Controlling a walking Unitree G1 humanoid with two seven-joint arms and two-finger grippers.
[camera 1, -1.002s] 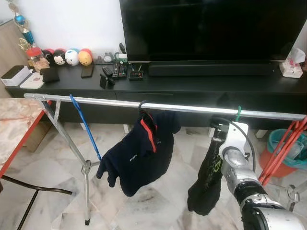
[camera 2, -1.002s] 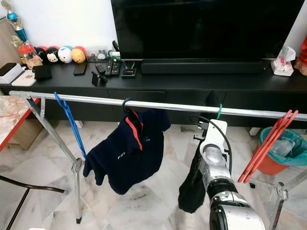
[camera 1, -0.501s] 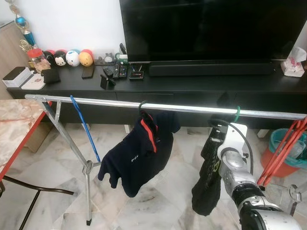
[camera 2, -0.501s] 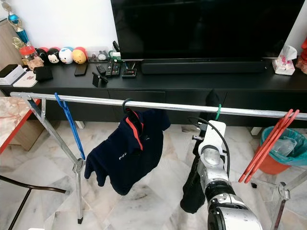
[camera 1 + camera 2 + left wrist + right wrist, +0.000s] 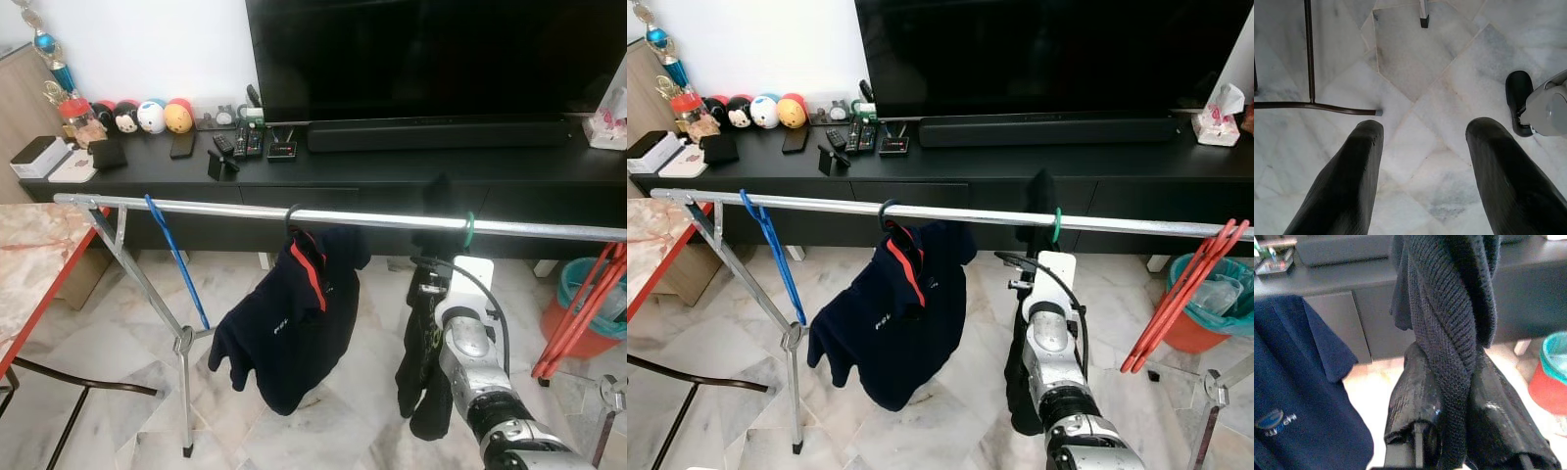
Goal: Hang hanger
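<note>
Right gripper (image 5: 1449, 431) clamps dark knit garment (image 5: 1449, 323) on green hanger (image 5: 1056, 225), hooked near rail's (image 5: 823, 206) right end; next, release.

A white wall (image 5: 147, 44) stands behind a long, low black cabinet (image 5: 392, 176). On the cabinet sit a large dark television (image 5: 431, 54), a black soundbar (image 5: 436, 134), a row of round plush toys (image 5: 147, 116), several remote controls (image 5: 240, 144) and a tissue box (image 5: 609, 132). The floor (image 5: 108, 333) is pale veined marble tile. A marble-topped table with a red edge (image 5: 29, 264) stands at the left. A red bin with a teal liner (image 5: 588, 284) stands at the right.
</note>
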